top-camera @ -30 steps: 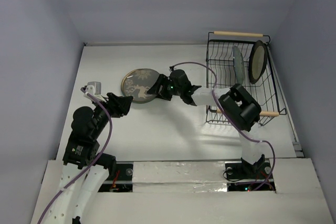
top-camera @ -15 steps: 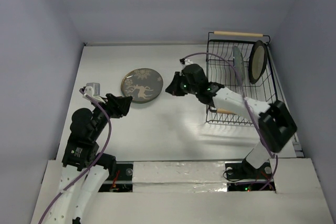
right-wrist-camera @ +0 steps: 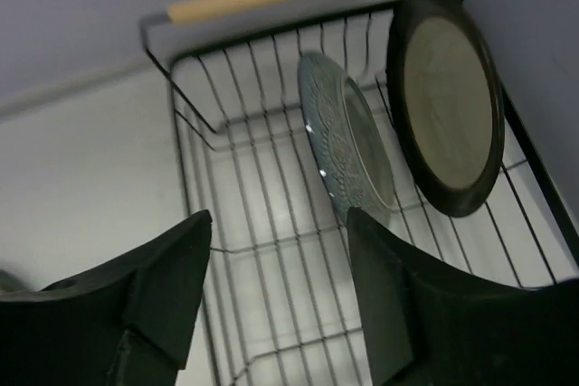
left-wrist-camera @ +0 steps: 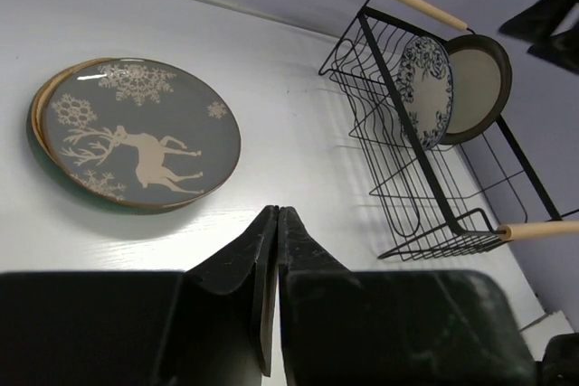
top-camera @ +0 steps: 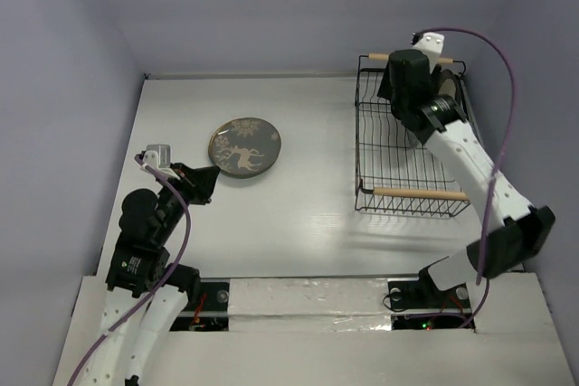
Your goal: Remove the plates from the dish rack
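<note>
The black wire dish rack (top-camera: 419, 193) stands at the right of the table. Two plates stand upright at its far end: a white plate with dark floral ornament (right-wrist-camera: 348, 146) and a dark-rimmed cream plate (right-wrist-camera: 448, 97). My right gripper (right-wrist-camera: 279, 216) hangs open above the rack floor, just left of the floral plate, with nothing between its fingers. A grey-brown plate with a deer pattern (top-camera: 244, 147) lies on top of other plates on the table. My left gripper (left-wrist-camera: 276, 211) is shut and empty, a little nearer than that stack (left-wrist-camera: 136, 133).
The rack (left-wrist-camera: 425, 160) has light wooden handles at its near and far ends. My right arm (top-camera: 470, 164) arches over the rack's right side. Walls close the table at the back and on both sides.
My right arm has swung from the deer plate on the table over to the far end of the rack. My left gripper has closed.
</note>
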You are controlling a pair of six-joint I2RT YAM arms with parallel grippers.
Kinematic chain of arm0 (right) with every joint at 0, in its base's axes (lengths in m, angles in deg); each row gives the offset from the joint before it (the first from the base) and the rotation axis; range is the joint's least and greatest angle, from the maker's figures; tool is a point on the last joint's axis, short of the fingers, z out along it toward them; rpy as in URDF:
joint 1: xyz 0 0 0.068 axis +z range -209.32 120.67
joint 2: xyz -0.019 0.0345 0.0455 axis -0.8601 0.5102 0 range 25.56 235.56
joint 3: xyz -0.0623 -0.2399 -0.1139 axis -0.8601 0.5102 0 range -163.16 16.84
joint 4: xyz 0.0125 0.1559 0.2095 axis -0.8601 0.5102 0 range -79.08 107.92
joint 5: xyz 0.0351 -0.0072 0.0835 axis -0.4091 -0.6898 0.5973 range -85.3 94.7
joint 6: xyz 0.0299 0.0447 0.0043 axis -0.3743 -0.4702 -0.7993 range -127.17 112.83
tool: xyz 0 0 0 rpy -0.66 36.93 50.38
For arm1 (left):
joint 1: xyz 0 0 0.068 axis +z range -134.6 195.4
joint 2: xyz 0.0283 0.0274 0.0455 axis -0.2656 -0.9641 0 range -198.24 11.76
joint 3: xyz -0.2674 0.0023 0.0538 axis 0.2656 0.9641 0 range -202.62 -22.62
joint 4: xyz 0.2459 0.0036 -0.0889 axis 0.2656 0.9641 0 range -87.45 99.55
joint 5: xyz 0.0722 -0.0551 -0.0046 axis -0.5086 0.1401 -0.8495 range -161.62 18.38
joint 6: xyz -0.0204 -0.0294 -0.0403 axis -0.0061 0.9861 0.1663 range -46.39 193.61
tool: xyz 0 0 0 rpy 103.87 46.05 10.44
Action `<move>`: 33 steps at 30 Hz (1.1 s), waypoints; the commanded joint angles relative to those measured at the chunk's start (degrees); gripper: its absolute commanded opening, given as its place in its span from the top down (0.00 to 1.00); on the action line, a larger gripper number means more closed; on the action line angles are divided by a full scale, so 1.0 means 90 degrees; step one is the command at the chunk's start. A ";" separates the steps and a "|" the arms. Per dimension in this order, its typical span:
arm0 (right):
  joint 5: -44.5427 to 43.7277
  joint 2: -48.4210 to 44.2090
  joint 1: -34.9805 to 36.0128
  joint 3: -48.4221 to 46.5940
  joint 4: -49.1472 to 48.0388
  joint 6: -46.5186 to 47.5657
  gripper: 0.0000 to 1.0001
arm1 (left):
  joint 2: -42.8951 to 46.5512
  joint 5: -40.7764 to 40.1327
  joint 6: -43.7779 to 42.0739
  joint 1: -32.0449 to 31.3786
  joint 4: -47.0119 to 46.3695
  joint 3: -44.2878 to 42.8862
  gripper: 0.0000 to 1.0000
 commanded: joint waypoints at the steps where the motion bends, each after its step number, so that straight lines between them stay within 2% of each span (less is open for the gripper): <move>1: -0.0859 0.0878 -0.0281 -0.0424 0.1423 0.0536 0.30 | 0.0098 -0.0042 -0.0005 -0.0029 -0.0274 0.0043 1.00; 2: -0.0733 0.1025 -0.0340 -0.0541 0.1482 0.0624 0.29 | 0.0098 -0.0022 -0.0005 -0.0029 -0.0265 0.0052 0.95; 3: -0.0683 0.1365 -0.0399 -0.0813 0.1598 0.0653 0.29 | 0.0108 -0.0032 0.0004 -0.0029 -0.0265 0.0052 0.85; 5: -0.0663 0.1708 -0.0487 -0.1039 0.1667 0.0761 0.29 | 0.0118 -0.0032 0.0014 -0.0088 -0.0255 0.0052 0.81; 10: -0.1023 0.2811 -0.0916 -0.1655 0.1912 0.0742 0.38 | 0.0127 -0.0012 -0.0005 -0.0147 -0.0265 0.0042 0.80; 14: -0.1629 0.3087 -0.0985 -0.1715 0.1932 0.0858 0.47 | 0.0147 -0.0012 0.0004 -0.0205 -0.0265 0.0042 0.76; 20: -0.1718 0.3428 -0.1171 -0.1851 0.2009 0.1015 0.61 | 0.0147 -0.0002 -0.0005 -0.0332 -0.0255 0.0042 0.75; 25: -0.2118 0.3371 -0.1171 -0.1695 0.1893 0.1142 0.82 | 0.0176 -0.0012 -0.0005 -0.0332 -0.0255 0.0042 0.74; 27: -0.2254 0.3215 -0.1171 -0.1637 0.1776 0.1366 0.87 | 0.0176 -0.0012 -0.0005 -0.0332 -0.0265 0.0042 0.74; 28: -0.2342 0.3175 -0.1171 -0.1636 0.1785 0.1405 0.96 | 0.0176 -0.0022 -0.0015 -0.0390 -0.0255 0.0042 0.74; 30: -0.2401 0.3097 -0.1171 -0.1666 0.1765 0.1561 1.00 | 0.0167 -0.0022 -0.0005 -0.0391 -0.0264 0.0042 0.74; 33: -0.2538 0.2824 -0.1171 -0.1588 0.1649 0.1786 1.00 | 0.0147 -0.0032 -0.0005 -0.0391 -0.0245 0.0042 0.74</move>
